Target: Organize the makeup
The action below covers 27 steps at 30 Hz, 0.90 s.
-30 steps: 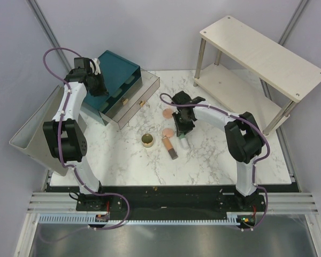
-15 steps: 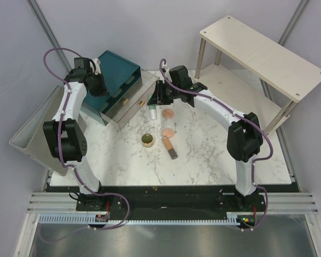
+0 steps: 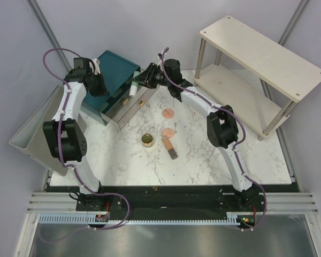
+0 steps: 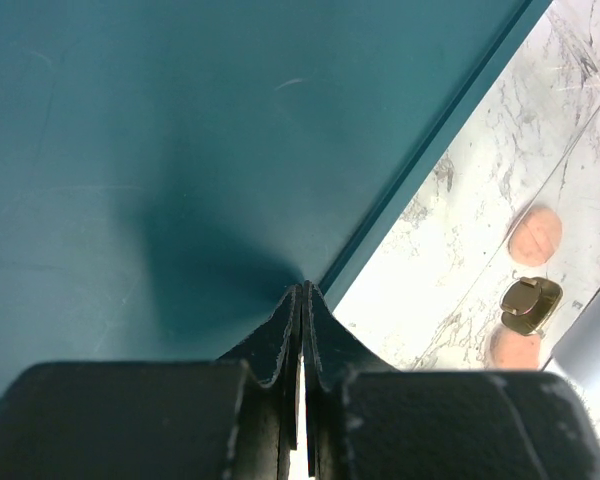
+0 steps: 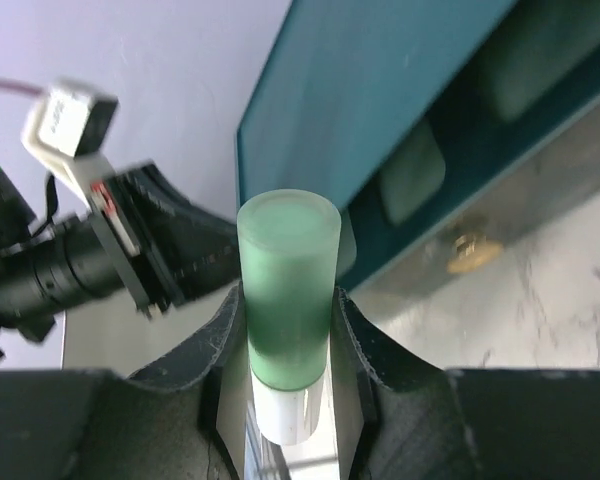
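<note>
- Right wrist view: the green-and-white tube [image 5: 288, 300] sits between the right jaws. They squeeze it on both sides, and its white end points away from the camera.
- Top view: the tube is held up in the air at the front of the teal box [image 3: 115, 72], where a drawer [image 3: 140, 101] is pulled out.
- The left jaws are pressed together with nothing in them, just over the top of the box.
- Two pink discs [image 3: 167, 113], a gold tin [image 3: 147, 140] and an orange-and-dark tube [image 3: 170, 147] lie on the tabletop [image 3: 214, 155].
</note>
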Each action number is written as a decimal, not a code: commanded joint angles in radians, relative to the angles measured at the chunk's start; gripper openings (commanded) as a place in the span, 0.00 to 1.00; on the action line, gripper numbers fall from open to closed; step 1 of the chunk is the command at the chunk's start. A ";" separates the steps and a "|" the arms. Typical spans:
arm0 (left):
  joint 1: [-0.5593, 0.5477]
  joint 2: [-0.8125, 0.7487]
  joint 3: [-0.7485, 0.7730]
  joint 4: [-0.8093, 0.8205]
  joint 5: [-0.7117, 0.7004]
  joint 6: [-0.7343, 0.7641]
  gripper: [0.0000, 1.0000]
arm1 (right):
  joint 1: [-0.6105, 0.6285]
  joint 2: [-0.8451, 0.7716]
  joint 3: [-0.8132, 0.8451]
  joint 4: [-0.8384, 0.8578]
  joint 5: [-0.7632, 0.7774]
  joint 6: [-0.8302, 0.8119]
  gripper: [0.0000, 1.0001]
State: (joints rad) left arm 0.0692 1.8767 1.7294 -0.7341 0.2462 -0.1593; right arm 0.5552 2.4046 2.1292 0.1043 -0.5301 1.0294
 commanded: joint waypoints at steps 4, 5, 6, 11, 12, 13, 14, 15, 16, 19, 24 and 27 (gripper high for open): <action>-0.006 0.070 -0.033 -0.152 0.011 -0.022 0.06 | 0.000 0.042 0.198 -0.040 0.200 -0.041 0.18; -0.005 0.070 -0.033 -0.152 0.010 -0.022 0.06 | 0.000 0.039 0.193 -0.076 0.214 -0.057 0.20; -0.006 0.071 -0.031 -0.152 0.010 -0.022 0.06 | 0.000 0.024 0.178 -0.093 0.244 -0.074 0.27; -0.006 0.073 -0.033 -0.151 0.005 -0.025 0.06 | 0.000 -0.012 0.121 -0.136 0.283 -0.135 0.47; -0.006 0.073 -0.033 -0.151 0.005 -0.026 0.06 | -0.001 -0.007 0.123 -0.138 0.282 -0.137 0.51; -0.006 0.073 -0.033 -0.151 0.004 -0.026 0.06 | 0.000 -0.004 0.124 -0.143 0.279 -0.138 0.52; -0.005 0.075 -0.028 -0.151 0.005 -0.025 0.06 | -0.001 -0.004 0.124 -0.149 0.277 -0.135 0.54; -0.006 0.076 -0.027 -0.151 0.005 -0.025 0.06 | 0.000 -0.001 0.124 -0.149 0.278 -0.135 0.57; -0.006 0.076 -0.024 -0.151 0.007 -0.023 0.06 | 0.000 0.001 0.124 -0.150 0.278 -0.135 0.59; -0.006 0.076 -0.022 -0.152 0.008 -0.022 0.06 | -0.001 0.001 0.126 -0.150 0.289 -0.137 0.65; -0.006 0.078 -0.014 -0.152 0.002 -0.014 0.06 | -0.009 -0.047 0.133 -0.150 0.311 -0.178 0.66; -0.005 0.078 -0.010 -0.152 0.004 -0.013 0.06 | -0.020 -0.128 0.115 -0.193 0.320 -0.289 0.65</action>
State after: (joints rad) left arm 0.0708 1.8866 1.7420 -0.7391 0.2539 -0.1680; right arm 0.5510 2.4386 2.2456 -0.0696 -0.2420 0.8791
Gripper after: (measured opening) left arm 0.060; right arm 0.655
